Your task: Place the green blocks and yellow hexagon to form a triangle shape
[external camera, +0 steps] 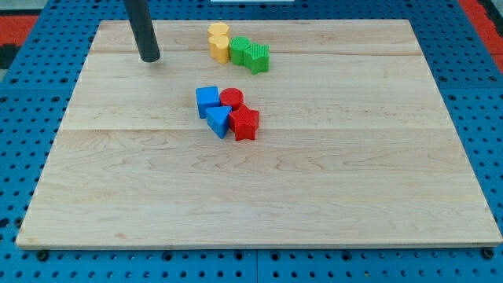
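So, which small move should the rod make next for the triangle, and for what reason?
Probably slide my tip toward the view's right, to the yellow blocks. It stands apart from them, on the view's left. The yellow pair and the two green blocks already touch in a tight cluster near the board's top edge, more a row than a triangle, so something there likely needs nudging out of line.

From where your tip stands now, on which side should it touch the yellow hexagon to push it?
There is no gripping, only pushing. My tip stands apart, to the view's left of the yellow hexagon. Its left face is free; a green block touches the other yellow block's right. Probably push that left face, from the left.
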`<control>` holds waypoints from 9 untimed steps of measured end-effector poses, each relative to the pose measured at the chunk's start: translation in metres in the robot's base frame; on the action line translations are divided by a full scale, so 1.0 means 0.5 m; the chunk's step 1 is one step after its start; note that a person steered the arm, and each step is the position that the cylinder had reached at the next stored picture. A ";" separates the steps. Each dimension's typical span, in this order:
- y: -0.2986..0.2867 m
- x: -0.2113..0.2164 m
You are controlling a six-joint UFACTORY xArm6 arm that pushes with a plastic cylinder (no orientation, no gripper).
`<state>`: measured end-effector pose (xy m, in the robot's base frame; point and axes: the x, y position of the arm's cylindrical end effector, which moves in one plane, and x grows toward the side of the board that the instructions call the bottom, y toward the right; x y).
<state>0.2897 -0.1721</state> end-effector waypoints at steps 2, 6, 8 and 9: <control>0.014 0.024; 0.068 0.036; 0.212 0.046; 0.356 0.063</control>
<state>0.3210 0.0060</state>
